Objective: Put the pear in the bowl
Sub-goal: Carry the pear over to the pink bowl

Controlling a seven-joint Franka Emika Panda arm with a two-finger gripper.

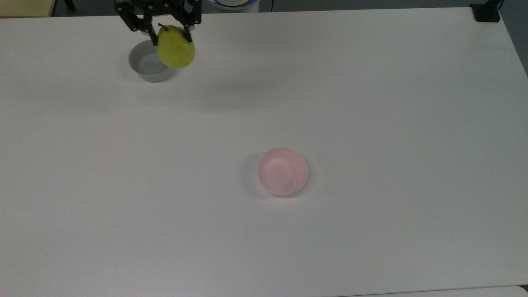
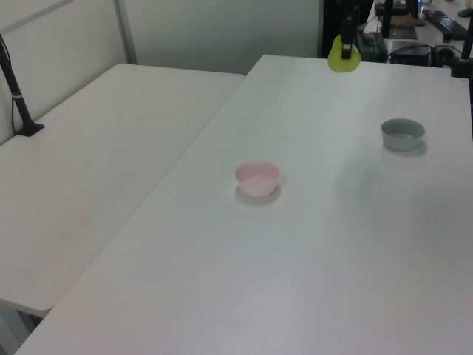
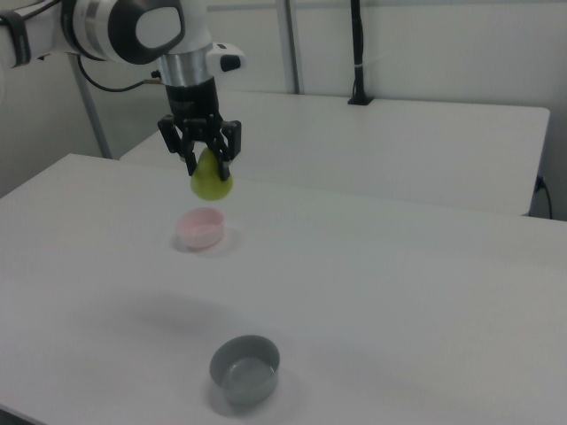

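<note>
The yellow-green pear [image 1: 175, 47] [image 2: 344, 58] [image 3: 212, 181] hangs high above the white table, stem up, with my gripper [image 1: 170, 36] [image 3: 208, 164] shut on its upper part. In the top view it overlaps the right rim of a grey bowl far below. The pale pink bowl [image 1: 282, 170] [image 2: 257, 178] [image 3: 200, 228] stands upright with nothing in it near the table's middle, well to the lower right of the pear in the top view.
A grey bowl [image 1: 148, 62] [image 2: 403, 134] [image 3: 244, 367] stands near the top view's upper left. A second white table [image 2: 89, 163] adjoins on the left view's left. A black clamp [image 1: 486, 12] sits at the top view's upper right corner.
</note>
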